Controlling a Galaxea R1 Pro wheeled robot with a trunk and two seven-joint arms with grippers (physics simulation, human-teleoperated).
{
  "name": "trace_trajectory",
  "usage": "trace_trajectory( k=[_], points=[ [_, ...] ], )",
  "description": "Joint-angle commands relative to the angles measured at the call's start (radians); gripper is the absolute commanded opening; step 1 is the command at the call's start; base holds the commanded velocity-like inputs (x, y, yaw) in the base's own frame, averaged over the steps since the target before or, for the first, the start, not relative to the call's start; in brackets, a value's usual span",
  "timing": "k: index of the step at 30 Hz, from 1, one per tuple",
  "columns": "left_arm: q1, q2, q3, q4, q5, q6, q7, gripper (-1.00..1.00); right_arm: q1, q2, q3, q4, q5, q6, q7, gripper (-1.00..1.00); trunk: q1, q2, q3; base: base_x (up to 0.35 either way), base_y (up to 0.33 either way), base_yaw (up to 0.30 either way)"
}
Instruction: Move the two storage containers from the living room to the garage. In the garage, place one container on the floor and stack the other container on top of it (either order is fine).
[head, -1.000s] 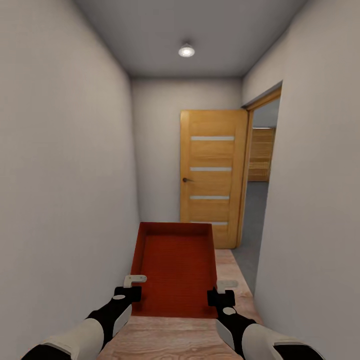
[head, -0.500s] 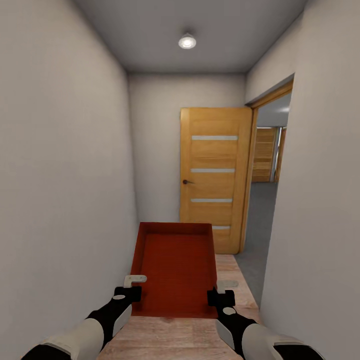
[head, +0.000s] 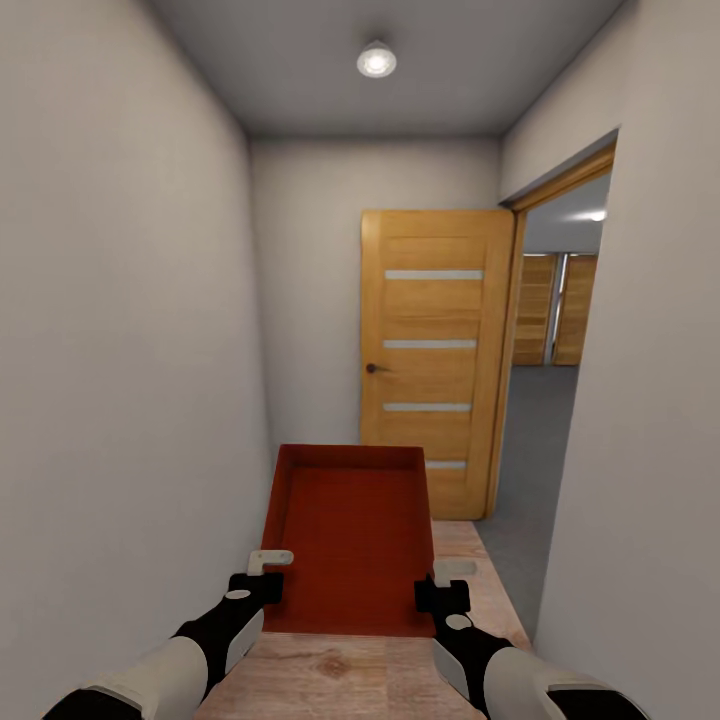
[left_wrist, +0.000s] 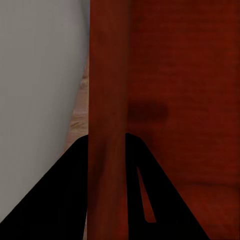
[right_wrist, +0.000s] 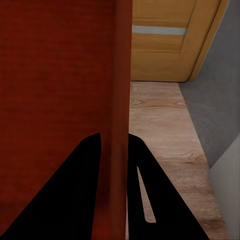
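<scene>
Both arms fwd, level, roughly parallel, left claw (head: 268, 573) clamped on container (head: 350, 535) near-left wall, right claw (head: 443, 580) clamped on near-right wall, fingers straddling each wall, wrists straight.

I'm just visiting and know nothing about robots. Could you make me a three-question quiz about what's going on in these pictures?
1. True or false: the red-orange storage container is held by both the left gripper and the right gripper, one on each side wall.
2. What stands open against the hallway's end wall?
A. an orange-brown door
B. a window
C. a cupboard
3. Fill in: through the doorway on the right lies a dark ____ floor.

Key: 1 true, the fingers straddle a wall in each wrist view; 2 A; 3 grey.
</scene>
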Motion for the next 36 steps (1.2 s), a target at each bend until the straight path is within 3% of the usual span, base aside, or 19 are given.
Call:
trace_trajectory(
  k=[1, 36],
  points=[
    [-0.001, 0.009, 0.054, 0.003, 0.045, -0.001, 0.020, -1.00, 0.000, -0.015, -0.026, -0.002, 0.006, -0.036, -0.008, -1.00, 0.001, 0.000, 0.000, 0.323, 0.000, 0.000],
    [-0.001, 0.008, 0.052, 0.001, 0.042, -0.003, 0.021, -1.00, 0.000, -0.013, -0.026, -0.002, 0.006, -0.036, -0.008, -1.00, 0.001, 0.000, 0.000, 0.311, 0.000, 0.000]
  ],
)
